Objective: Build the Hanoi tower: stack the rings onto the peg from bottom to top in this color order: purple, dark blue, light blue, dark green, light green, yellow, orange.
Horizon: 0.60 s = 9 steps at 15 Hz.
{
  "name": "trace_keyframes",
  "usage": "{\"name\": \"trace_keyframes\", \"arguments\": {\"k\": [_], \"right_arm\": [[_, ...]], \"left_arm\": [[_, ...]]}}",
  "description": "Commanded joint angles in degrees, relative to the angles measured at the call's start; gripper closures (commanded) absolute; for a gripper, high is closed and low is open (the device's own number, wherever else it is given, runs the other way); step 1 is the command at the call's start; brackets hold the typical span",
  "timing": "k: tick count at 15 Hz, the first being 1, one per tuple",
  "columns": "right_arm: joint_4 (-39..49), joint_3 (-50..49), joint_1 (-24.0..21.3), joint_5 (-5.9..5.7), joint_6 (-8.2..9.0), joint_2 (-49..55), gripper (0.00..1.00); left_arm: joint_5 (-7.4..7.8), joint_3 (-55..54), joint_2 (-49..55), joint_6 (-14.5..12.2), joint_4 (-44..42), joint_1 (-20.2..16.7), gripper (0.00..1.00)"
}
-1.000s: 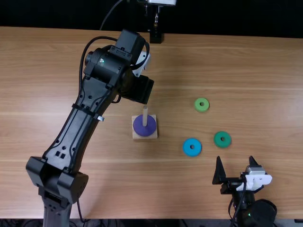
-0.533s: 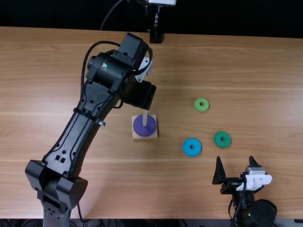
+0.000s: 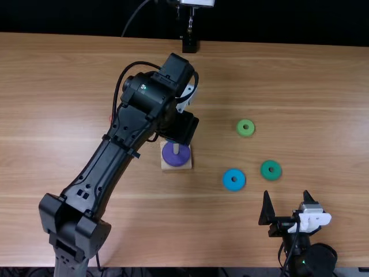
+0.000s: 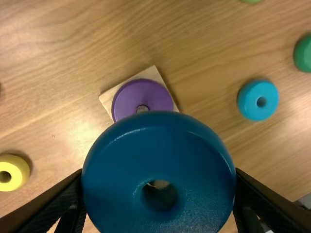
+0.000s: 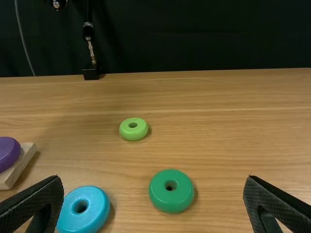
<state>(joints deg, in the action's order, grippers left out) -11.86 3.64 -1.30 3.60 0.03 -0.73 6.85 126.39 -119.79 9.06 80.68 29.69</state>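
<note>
Left tool [image 3: 182, 127] is clamped on the dark blue ring [image 4: 159, 145], held above the bench [image 3: 323, 104] close by the wooden base [image 3: 173, 167], where the purple ring [image 3: 176, 157] sits around the peg [image 3: 176, 149]. Right tool [image 3: 287, 197] has its fingers spread apart near the bench's near edge. The light blue ring [image 3: 228, 180], dark green ring [image 3: 264, 171] and light green ring [image 3: 240, 129] lie flat on the bench, right of the base; the yellow ring [image 4: 16, 169] lies on it too.

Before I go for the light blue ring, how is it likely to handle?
The light blue ring looks solid, so probably stiff when squeezed. Lying flat and low, it seems likelier to slide than tip if nudged. Its smooth, rounded side might slip if gripped too high.
</note>
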Motion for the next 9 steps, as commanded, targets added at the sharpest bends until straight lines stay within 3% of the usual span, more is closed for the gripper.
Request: {"name": "trace_keyframes", "arguments": {"k": [1, 5, 6, 7, 8, 9], "right_arm": [[-4.76, -2.76, -0.72, 0.83, -0.03, 0.73, 0.00], [-4.76, -2.76, -0.72, 0.83, -0.03, 0.73, 0.00], [-4.76, -2.76, -0.72, 0.83, -0.03, 0.73, 0.00], [-4.66, -2.76, -0.72, 0.83, -0.03, 0.73, 0.00], [-4.76, -2.76, -0.72, 0.83, -0.03, 0.73, 0.00], [-4.66, -2.76, -0.72, 0.83, -0.03, 0.73, 0.00]], "left_arm": [[0.21, -1.50, 2.19, 0.12, 0.00, 0.81, 1.00], [0.21, -4.31, 2.45, 0.01, -0.11, 1.42, 1.00], [0.74, -4.40, 2.37, -0.31, -0.21, 1.68, 0.93], [0.85, -4.40, 2.37, -0.31, -0.42, 1.86, 0.52], [0.95, -4.40, 2.28, -0.20, -0.63, 1.86, 0.03], [1.06, -4.57, 2.19, -0.20, -0.21, 1.86, 0.00]]}}
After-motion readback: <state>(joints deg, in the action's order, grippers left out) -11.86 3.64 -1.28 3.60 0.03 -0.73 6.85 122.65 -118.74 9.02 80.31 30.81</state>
